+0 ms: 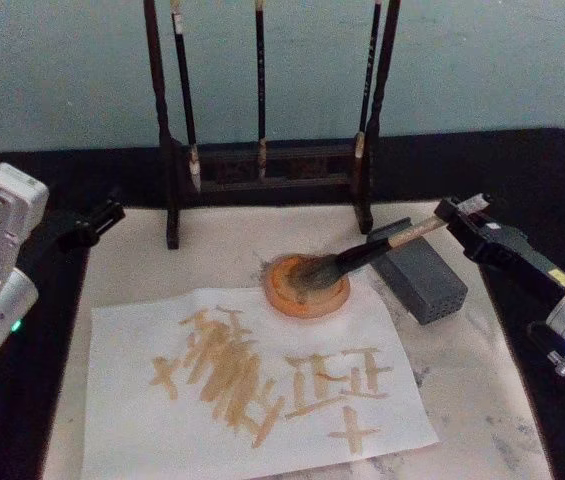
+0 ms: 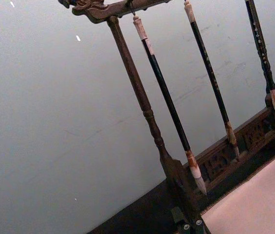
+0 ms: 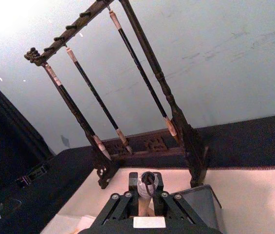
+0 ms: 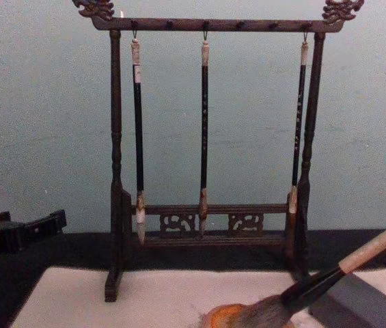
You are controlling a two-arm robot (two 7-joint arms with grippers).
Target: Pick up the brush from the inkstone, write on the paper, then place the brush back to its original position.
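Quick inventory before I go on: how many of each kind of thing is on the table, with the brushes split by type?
Thin hanging brushes: 3
Large brush: 1
Brush rack: 1
Round orange dish: 1
Grey block: 1
Paper sheet: 1
Cream mat: 1
Total: 9

White paper (image 1: 142, 420) with tan strokes (image 1: 227, 375). Brush (image 1: 382, 245) tan, black, grey tip. Orange dish (image 1: 287, 298). Grey block (image 1: 422, 275). Dark brown rack (image 1: 160, 100). Black worktop (image 1: 62, 170).
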